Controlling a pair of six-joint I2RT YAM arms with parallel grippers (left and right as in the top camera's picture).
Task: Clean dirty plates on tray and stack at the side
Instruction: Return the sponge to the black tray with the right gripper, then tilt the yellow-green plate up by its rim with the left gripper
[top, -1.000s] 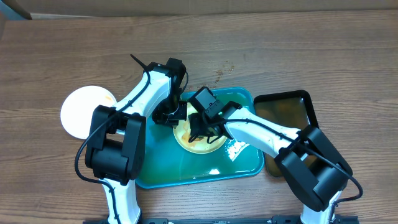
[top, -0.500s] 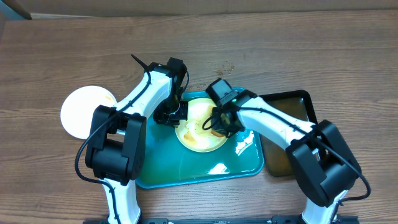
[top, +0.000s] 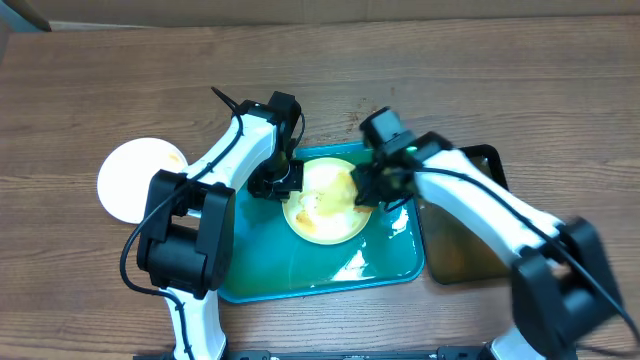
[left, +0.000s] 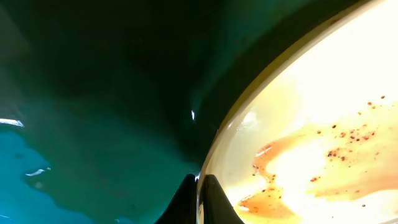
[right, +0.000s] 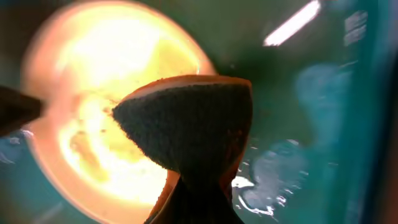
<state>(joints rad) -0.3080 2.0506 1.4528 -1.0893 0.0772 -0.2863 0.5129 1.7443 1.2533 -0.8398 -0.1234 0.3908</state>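
The table (top: 120, 80) is brown wood with lines in it. It looks dull, not shiny. The tray (top: 290, 275) under both grippers is green plastic. It is smooth, wet and very shiny, with bright spots of light on it. The plate (top: 322, 228) between the left gripper (top: 280, 183) and the right gripper (top: 375, 185) is smooth and glossy, with thin brown smears and tiny dark specks. The sponge (right: 186, 124) in the right gripper has a dark, rough, scratchy face. The white plate (top: 130, 180), well out past the left gripper, looks smooth. The black tray (top: 488, 158) just beside the right gripper is shiny. The arms (top: 225, 150) are smooth white plastic with black parts.
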